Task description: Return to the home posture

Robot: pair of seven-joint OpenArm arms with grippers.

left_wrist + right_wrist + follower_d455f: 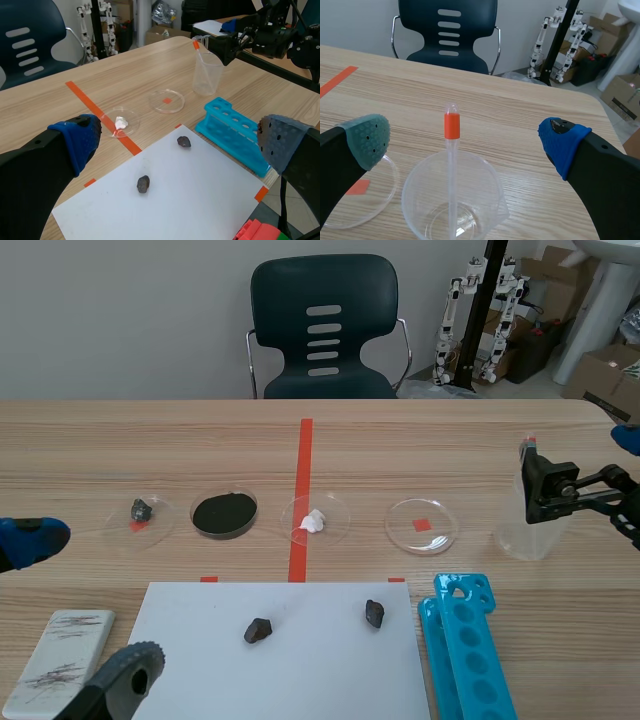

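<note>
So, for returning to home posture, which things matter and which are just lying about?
Job: left gripper, right gripper, both open and empty.
Lying about: beaker, pipette, dishes, stones, paper, rack, grey slab, chair.

Scene: from the robot's side, centred, facing across the bench (150, 440) to the chair (280, 300) | left wrist: angled over the white sheet (200, 190) toward the far beaker (206, 75) | right wrist: close above that same beaker
</note>
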